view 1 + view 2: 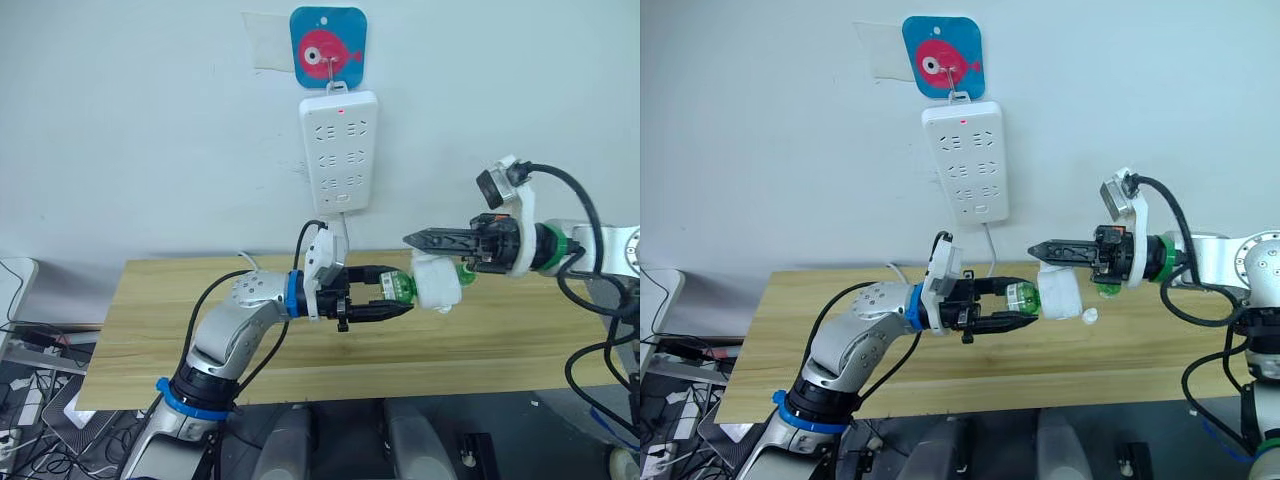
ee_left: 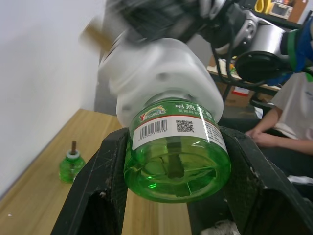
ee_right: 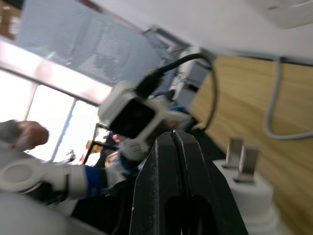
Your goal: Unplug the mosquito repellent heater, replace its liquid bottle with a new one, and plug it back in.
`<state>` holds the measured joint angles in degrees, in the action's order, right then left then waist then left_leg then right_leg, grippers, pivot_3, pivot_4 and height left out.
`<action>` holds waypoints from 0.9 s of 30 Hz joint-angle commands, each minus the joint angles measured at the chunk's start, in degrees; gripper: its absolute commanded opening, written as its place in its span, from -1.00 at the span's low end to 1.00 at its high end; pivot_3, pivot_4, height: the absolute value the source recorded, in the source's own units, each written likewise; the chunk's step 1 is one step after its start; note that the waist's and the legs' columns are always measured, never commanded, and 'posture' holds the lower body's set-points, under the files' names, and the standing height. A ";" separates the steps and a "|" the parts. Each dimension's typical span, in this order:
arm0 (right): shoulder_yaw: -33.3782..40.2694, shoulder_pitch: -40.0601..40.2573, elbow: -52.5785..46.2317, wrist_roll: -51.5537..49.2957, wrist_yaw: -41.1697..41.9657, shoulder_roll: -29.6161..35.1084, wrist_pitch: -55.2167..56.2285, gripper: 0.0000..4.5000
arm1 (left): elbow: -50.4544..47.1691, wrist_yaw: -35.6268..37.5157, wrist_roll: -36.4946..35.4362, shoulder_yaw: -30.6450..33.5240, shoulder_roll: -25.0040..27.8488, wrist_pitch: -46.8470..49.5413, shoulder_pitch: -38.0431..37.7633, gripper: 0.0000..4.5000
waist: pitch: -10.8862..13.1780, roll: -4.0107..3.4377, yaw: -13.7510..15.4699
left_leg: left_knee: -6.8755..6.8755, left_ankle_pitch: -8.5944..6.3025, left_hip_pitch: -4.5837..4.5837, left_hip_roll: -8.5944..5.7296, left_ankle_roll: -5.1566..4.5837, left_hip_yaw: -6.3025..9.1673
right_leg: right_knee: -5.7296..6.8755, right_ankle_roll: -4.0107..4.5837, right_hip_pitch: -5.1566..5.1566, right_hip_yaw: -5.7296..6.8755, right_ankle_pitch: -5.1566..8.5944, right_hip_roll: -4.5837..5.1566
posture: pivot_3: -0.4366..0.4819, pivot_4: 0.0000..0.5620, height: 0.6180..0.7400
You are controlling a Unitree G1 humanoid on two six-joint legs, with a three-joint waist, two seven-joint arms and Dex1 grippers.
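Left hand [image 1: 385,298] reaching rightward, fingers apart, right hand [image 1: 425,239] pointing leftward, fingers pressed together, arms facing each other

The green liquid bottle [image 2: 177,159] carries a white label — a barcode, a QR code and small Chinese characters, too small to read.

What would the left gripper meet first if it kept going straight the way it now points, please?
The left gripper points toward the robot's right. It already clamps the green bottle, so straight ahead comes the white heater fitted on that bottle.
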<state>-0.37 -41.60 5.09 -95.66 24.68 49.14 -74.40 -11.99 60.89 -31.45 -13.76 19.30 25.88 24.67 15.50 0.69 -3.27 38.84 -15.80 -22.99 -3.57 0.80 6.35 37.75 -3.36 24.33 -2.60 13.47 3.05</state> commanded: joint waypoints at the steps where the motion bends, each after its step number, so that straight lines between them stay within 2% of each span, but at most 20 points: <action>1: 0.85 -1.24 1.68 7.52 5.02 -0.96 0.19 -0.99 | -3.76 0.99 -2.47 0.47 0.34 0.94 -0.17 -0.01 | 0.00 0.00 0.00 | 0.00 0.00 0.00 0.00 0.00 0.02 | 0.00 0.00 0.00 0.00 0.00 0.00 | -0.27 -0.23 1.00; 8: 0.13 1.56 1.88 18.84 13.98 -1.79 -1.37 -0.99 | -5.55 -0.29 -4.45 1.44 0.75 3.21 -0.36 -0.01 | 0.00 0.00 0.04 | 0.00 0.00 0.00 0.00 0.00 0.05 | 0.01 0.00 0.01 0.00 0.00 0.00 | -0.23 -0.21 1.00; 15: 0.96 10.39 -6.10 21.09 20.50 0.85 -5.99 -0.99 | -3.52 -4.54 -5.62 4.46 -1.23 3.70 0.84 -0.01 | 0.00 0.00 0.23 | 0.00 0.00 0.00 0.00 0.00 0.06 | 0.01 0.00 0.01 -0.01 0.00 0.01 | -0.23 -0.21 1.00; 19: 3.30 14.06 -9.60 18.25 20.83 0.50 -8.93 -0.99 | -2.33 -5.36 -5.26 5.12 -1.91 3.84 1.88 -0.01 | 0.00 0.00 0.32 | 0.00 0.00 0.01 0.01 0.00 0.07 | 0.01 0.00 0.00 0.01 0.00 0.01 | -0.24 -0.22 1.00; 27: 7.61 13.04 -10.11 2.74 16.24 1.49 -13.93 -0.99 | -0.30 -4.86 -2.86 4.02 -1.72 2.57 2.05 -0.01 | -0.02 0.01 0.14 | 0.00 0.00 0.02 0.00 0.00 0.05 | 0.02 0.00 -0.01 -0.01 0.00 0.01 | -0.29 -0.25 1.00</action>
<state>5.65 -28.02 -3.36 -88.54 41.73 49.48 -87.71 -11.00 55.75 -33.74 -9.75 18.04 29.29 26.16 15.49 0.70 -3.13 38.85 -15.80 -22.97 -3.57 0.80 6.39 37.77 -3.36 24.32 -2.61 13.47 3.06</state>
